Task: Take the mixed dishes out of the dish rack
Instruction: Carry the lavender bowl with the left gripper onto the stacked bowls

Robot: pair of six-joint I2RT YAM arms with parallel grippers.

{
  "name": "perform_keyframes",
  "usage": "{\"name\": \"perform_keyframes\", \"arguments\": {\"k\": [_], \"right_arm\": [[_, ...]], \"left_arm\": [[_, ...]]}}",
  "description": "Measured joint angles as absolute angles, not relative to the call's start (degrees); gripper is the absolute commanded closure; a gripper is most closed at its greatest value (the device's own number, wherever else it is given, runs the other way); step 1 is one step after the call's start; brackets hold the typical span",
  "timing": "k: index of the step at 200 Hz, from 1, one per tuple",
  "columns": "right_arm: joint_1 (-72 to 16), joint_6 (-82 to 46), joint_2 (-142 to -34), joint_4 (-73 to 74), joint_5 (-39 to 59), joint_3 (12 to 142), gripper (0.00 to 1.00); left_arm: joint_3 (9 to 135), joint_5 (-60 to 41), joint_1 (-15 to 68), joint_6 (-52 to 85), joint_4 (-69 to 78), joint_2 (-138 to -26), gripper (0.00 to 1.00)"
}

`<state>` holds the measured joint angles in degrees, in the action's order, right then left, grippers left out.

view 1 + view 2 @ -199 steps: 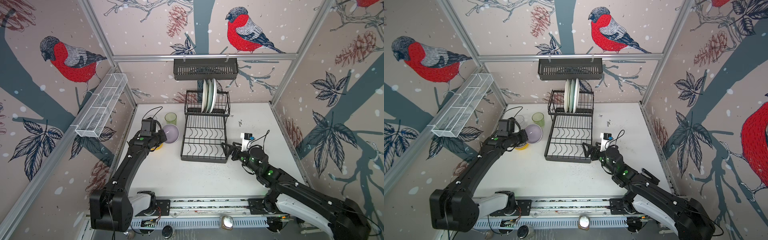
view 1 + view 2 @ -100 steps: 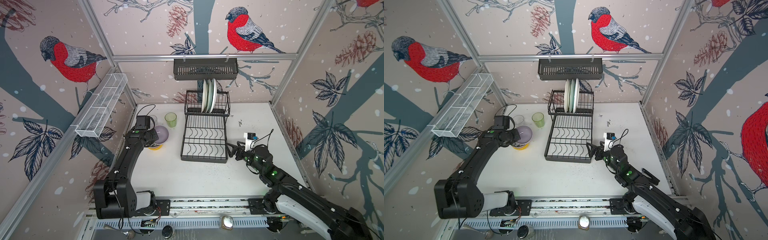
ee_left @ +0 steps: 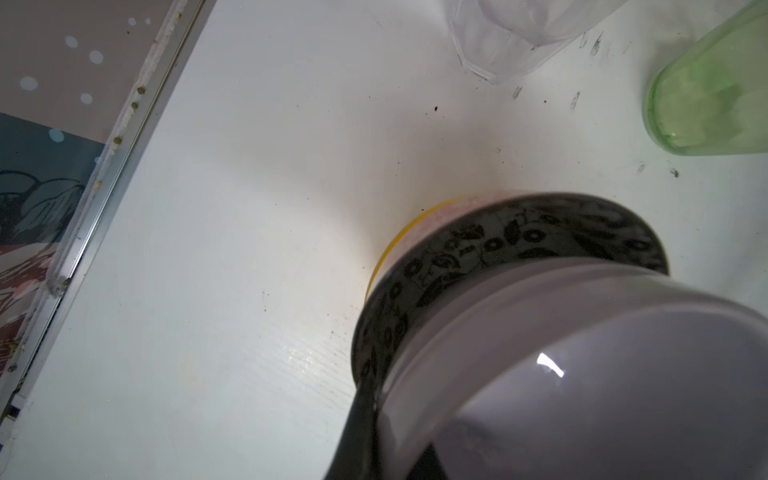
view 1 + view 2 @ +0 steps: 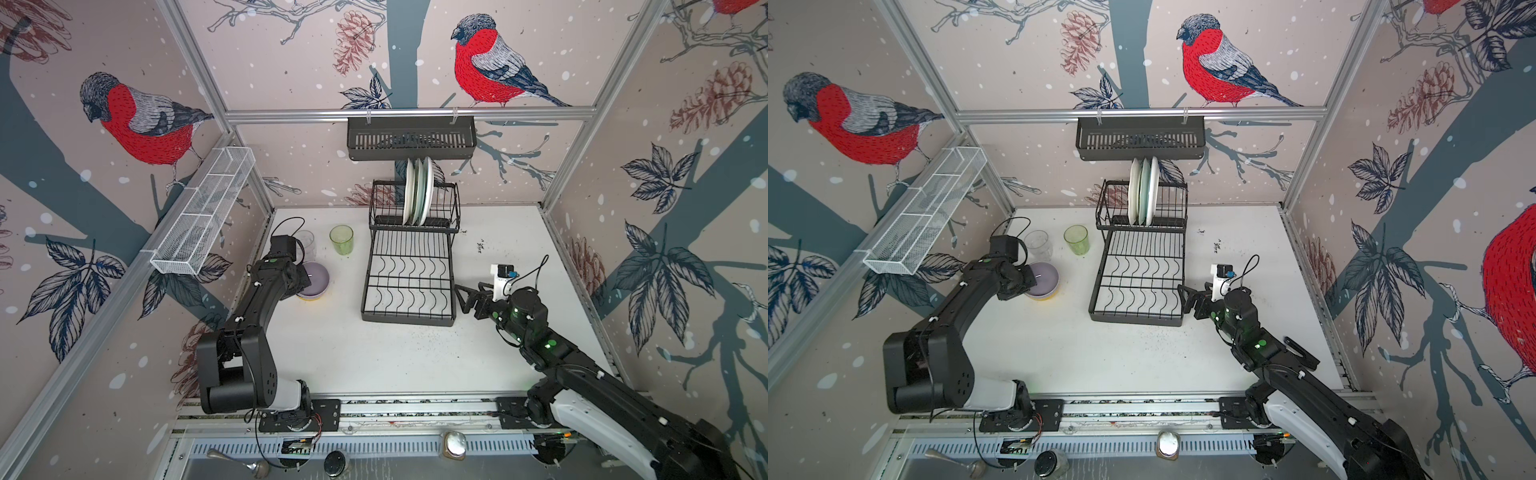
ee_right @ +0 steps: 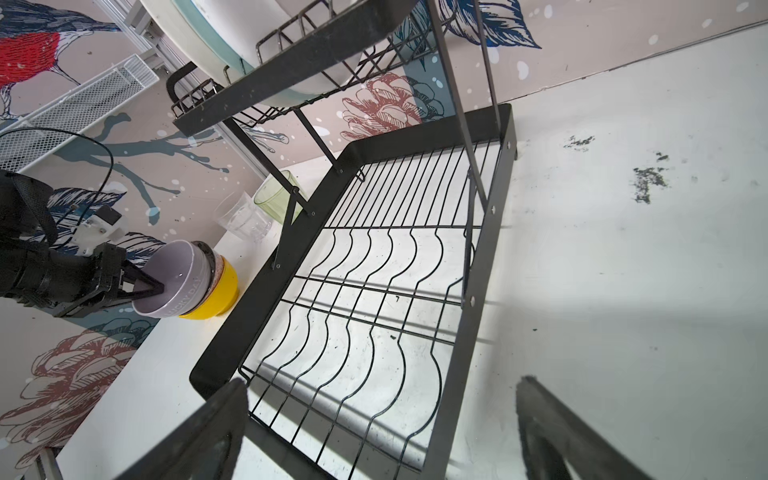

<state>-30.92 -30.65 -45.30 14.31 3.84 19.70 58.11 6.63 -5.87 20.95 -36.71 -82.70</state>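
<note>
Right wrist view: noted left gripper (image 5: 160, 289) clamped on lilac bowl (image 5: 183, 272), stacked near left edge of desk (image 5: 623, 291); right gripper (image 5: 382, 430) agape beside dish rack (image 5: 498, 199). Next, likely: release, fetch upper-tier plates (image 4: 417, 195).

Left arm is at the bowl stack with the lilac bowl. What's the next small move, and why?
Probably open the left gripper and let go: its fingers pinch the rim of the lilac bowl, which looks nested in the patterned bowl on the yellow bowl. Plates stand in the dish rack, not yet unloaded.
</note>
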Motion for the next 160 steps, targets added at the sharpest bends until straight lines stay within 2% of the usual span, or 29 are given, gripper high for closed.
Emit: {"name": "perform_keyframes", "arguments": {"k": [76, 86, 90, 105, 111, 125, 138, 143, 160], "right_arm": [[-29.2, -31.6, -45.4, 13.6, 5.7, 19.8, 0.0], [-29.2, -31.8, -45.4, 13.6, 5.8, 19.8, 0.0], [-29.1, -31.8, -45.4, 13.5, 5.8, 19.8, 0.0], [-29.0, -32.0, -45.4, 13.5, 5.9, 19.8, 0.01], [-28.9, -32.3, -45.4, 13.4, 5.9, 19.8, 0.0], [-28.8, -33.0, -45.4, 13.2, 5.9, 19.9, 0.0], [-28.8, -33.0, -45.4, 12.5, 5.9, 20.2, 0.01], [-28.8, -33.0, -45.4, 12.4, 6.0, 20.3, 0.01], [-28.8, -33.0, -45.4, 12.0, 6.0, 20.9, 0.0]], "left_arm": [[60.1, 8.6, -6.2, 19.6, -35.0, -85.1, 0.99], [60.5, 9.0, -6.2, 19.5, -34.9, -85.6, 0.78], [60.5, 9.1, -6.2, 19.5, -34.8, -85.8, 0.73], [60.9, 9.0, -6.2, 19.6, -34.1, -86.6, 0.69], [61.3, 9.0, -6.2, 19.7, -33.7, -87.0, 0.65], [62.0, 9.0, -6.2, 19.5, -33.3, -88.0, 0.37], [62.2, 9.0, -6.2, 19.5, -33.3, -88.2, 0.17], [62.2, 8.9, -6.2, 19.5, -33.2, -88.0, 0.05], [61.8, 7.6, -6.2, 19.5, -32.9, -86.1, 0.03]]}}
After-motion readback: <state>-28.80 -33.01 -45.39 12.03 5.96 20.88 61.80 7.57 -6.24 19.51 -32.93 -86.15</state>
